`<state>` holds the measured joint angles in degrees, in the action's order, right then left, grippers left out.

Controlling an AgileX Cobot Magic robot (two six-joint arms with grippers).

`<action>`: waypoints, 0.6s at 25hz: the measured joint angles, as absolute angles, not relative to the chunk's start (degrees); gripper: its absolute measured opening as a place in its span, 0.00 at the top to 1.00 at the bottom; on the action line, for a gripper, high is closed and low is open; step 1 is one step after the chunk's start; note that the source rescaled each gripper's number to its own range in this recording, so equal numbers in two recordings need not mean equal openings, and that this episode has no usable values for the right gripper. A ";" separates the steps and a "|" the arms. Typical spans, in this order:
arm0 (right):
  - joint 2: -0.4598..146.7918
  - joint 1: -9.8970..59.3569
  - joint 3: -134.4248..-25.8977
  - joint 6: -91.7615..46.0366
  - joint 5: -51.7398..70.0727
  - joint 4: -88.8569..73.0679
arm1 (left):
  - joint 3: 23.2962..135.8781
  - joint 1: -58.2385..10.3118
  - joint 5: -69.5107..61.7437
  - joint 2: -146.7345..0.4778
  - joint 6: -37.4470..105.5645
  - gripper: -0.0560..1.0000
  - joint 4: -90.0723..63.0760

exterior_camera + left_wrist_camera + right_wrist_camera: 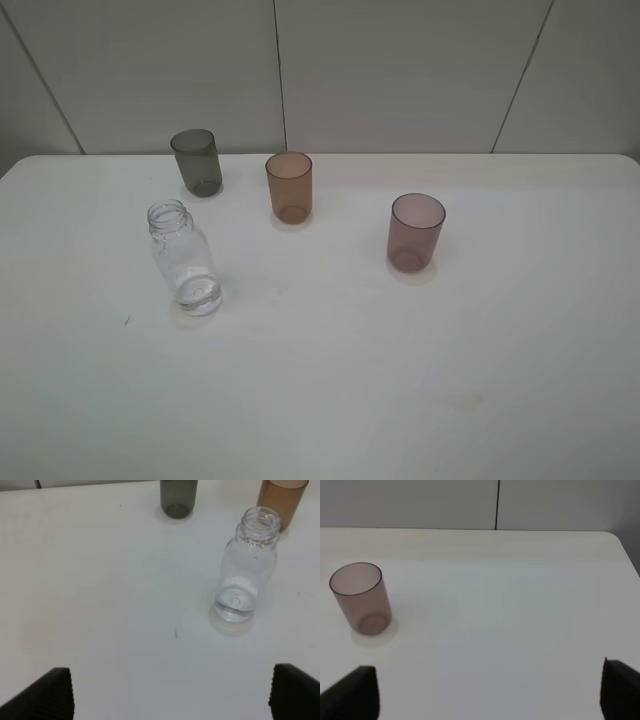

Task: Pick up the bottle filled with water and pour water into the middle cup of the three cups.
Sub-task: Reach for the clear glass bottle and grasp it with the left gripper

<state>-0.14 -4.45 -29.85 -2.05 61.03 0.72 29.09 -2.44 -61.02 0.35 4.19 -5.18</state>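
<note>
The clear uncapped bottle [184,259] stands upright on the white table, left of centre, with a little clear water [234,601] in its base. Behind it stand the smoky grey cup [197,162] and the amber middle cup [289,186]; the mauve cup [415,232] stands further right. No arm shows in the high view. In the left wrist view my left gripper [172,695] is open, its dark fingertips [52,692] wide apart, and the bottle [246,565] stands some way ahead of it. My right gripper [487,690] is open too, with the mauve cup [361,598] ahead of it and off to one side.
The white table [400,380] ends at a grey panelled wall [400,70] just behind the cups. Its rounded far right corner [615,537] shows in the right wrist view. A small dark speck [175,634] marks the surface near the bottle.
</note>
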 joint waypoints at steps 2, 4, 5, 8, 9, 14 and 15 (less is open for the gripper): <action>-0.14 -4.45 -29.85 -2.05 61.03 0.72 | 29.09 -2.44 -61.02 0.35 4.19 0.00 -5.18; -0.14 -4.45 -29.85 -2.05 61.03 0.72 | 29.09 -2.44 -61.02 0.35 4.19 0.00 -5.18; -0.14 -4.45 -29.85 -2.05 61.03 0.72 | 29.09 -2.44 -61.02 0.35 4.19 0.00 -5.18; -0.14 -4.45 -29.85 -2.05 61.03 0.72 | 29.09 -2.44 -61.02 0.35 4.19 0.00 -5.18; -0.14 -4.45 -29.85 -2.05 61.03 0.72 | 29.09 -2.44 -61.02 0.35 4.19 0.00 -5.18; -0.14 -4.45 -29.85 -2.05 61.03 0.72 | 29.09 -2.44 -61.02 0.35 4.19 0.00 -5.18; -0.14 -4.45 -29.85 -2.05 61.03 0.72 | 29.09 -2.44 -61.02 0.35 4.19 0.00 -5.18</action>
